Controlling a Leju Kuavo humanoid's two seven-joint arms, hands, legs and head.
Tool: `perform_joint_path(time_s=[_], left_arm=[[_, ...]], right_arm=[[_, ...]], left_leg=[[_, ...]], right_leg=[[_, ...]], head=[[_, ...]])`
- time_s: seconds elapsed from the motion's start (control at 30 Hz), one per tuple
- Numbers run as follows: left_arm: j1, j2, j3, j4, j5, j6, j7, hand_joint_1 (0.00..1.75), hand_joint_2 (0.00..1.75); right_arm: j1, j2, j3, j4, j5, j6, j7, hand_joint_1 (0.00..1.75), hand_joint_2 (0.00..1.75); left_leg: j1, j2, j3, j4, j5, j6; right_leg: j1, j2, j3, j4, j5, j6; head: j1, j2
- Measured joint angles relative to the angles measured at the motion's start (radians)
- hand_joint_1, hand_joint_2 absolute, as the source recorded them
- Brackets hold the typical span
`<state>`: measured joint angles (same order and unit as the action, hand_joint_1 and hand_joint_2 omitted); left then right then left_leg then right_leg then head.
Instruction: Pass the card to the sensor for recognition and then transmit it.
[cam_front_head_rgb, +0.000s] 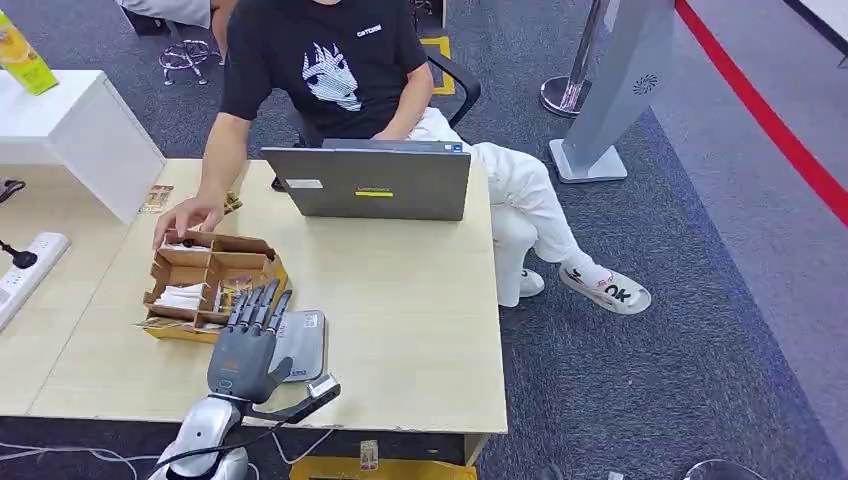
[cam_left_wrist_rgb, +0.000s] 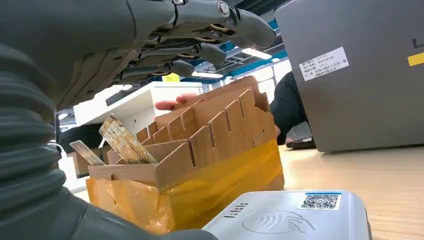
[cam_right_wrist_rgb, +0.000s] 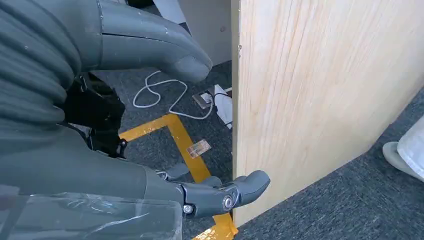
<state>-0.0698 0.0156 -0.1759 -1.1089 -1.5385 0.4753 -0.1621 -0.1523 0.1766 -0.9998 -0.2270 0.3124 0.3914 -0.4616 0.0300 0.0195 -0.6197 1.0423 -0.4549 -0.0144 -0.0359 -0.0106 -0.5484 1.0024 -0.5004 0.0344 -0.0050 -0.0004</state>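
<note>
Count on and around the desk:
1 laptop (cam_front_head_rgb: 370, 183), 1 divided cardboard box (cam_front_head_rgb: 207, 284), 1 grey card reader (cam_front_head_rgb: 297, 344), 1 power strip (cam_front_head_rgb: 25, 268), 1 yellow carton (cam_front_head_rgb: 22, 57), 1 seated person (cam_front_head_rgb: 330, 70), 1 robot hand (cam_front_head_rgb: 248, 345) over the wooden table (cam_front_head_rgb: 400, 320).

The left hand (cam_left_wrist_rgb: 150, 45) hangs beside the cardboard organizer (cam_left_wrist_rgb: 200, 150), its dark fingers (cam_left_wrist_rgb: 200, 52) extended and apart, holding nothing. The organizer, divided by slotted partitions and wrapped below in yellow tape, stands on the wooden surface (cam_left_wrist_rgb: 380, 175). A patterned card (cam_left_wrist_rgb: 122, 140) leans tilted in one of its compartments. Just beside the organizer lies a grey card reader (cam_left_wrist_rgb: 295, 220) bearing a contactless symbol and a QR label. A person's hand (cam_left_wrist_rgb: 175, 102) rests on the organizer's far rim. A grey laptop lid (cam_left_wrist_rgb: 360, 75) stands upright beyond.
</note>
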Motion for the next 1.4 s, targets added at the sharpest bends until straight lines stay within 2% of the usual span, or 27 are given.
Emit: perform_joint_path(time_s=[1.27, 1.3, 1.33, 1.4], left_arm=[[0.000, 0.000, 0.000, 0.000, 0.003, 0.000, 0.000, 0.00, 1.75], [0.003, 0.004, 0.001, -0.002, 0.029, 0.000, -0.006, 0.00, 1.75], [0.029, 0.018, 0.010, -0.038, 0.107, -0.009, -0.025, 0.00, 1.75], [0.080, 0.040, 0.035, -0.137, 0.193, -0.049, -0.053, 0.00, 1.75]], right_arm=[[0.000, 0.000, 0.000, 0.000, 0.000, 0.000, 0.000, 0.00, 1.75], [0.000, 0.000, 0.000, 0.000, -0.004, 0.005, -0.002, 0.00, 1.75], [0.001, 0.000, -0.002, 0.000, -0.013, 0.016, -0.007, 0.00, 1.75], [0.006, 0.000, -0.006, 0.000, -0.021, 0.026, -0.013, 0.00, 1.75]], left_leg=[[0.000, 0.000, 0.000, 0.000, 0.000, 0.000], [0.000, 0.000, 0.000, 0.000, 0.000, 0.000], [0.000, 0.002, 0.000, 0.000, -0.001, -0.001], [0.000, 0.005, 0.000, 0.000, -0.001, -0.002]], right_leg=[[0.000, 0.000, 0.000, 0.000, 0.000, 0.000], [0.000, 0.000, 0.001, 0.000, 0.000, 0.000], [0.000, 0.002, 0.000, 0.001, 0.000, 0.000], [0.000, 0.006, -0.002, 0.001, 0.000, 0.000]], head=[[0.000, 0.000], [0.000, 0.000], [0.001, 0.000], [0.000, 0.000]])
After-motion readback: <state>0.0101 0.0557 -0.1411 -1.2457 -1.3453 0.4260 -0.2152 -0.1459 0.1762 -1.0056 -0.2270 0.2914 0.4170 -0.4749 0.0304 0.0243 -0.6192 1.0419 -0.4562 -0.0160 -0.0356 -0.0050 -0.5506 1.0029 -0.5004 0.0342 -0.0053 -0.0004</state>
